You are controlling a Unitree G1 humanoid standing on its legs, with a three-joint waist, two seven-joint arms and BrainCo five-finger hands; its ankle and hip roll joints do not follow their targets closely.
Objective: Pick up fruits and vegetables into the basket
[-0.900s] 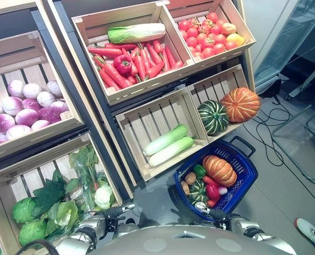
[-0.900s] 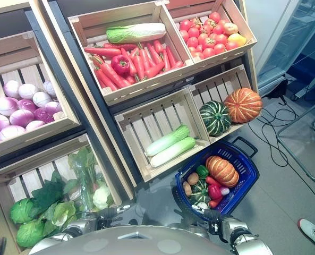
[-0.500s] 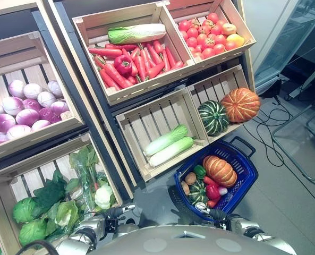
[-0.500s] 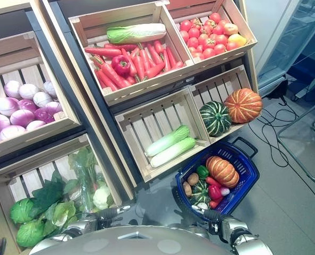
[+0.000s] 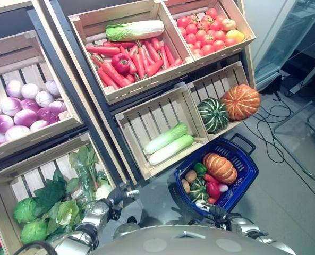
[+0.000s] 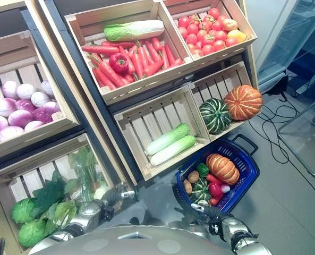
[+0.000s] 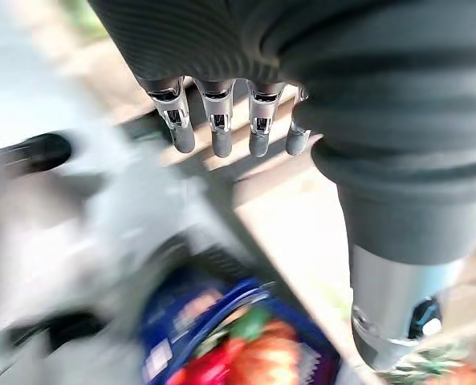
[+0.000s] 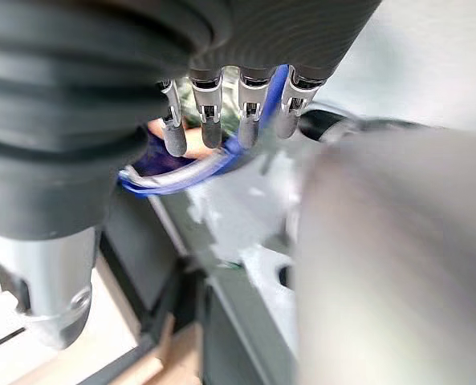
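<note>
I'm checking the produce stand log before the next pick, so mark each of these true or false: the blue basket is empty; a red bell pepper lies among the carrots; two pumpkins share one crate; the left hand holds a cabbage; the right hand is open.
1. The blue basket is empty. False: it holds an orange pumpkin and other vegetables.
2. A red bell pepper lies among the carrots. True.
3. A green striped pumpkin and an orange one share one crate. True.
4. The left hand holds a cabbage. False: its fingers are straight, holding nothing.
5. The right hand is open. True.
</note>
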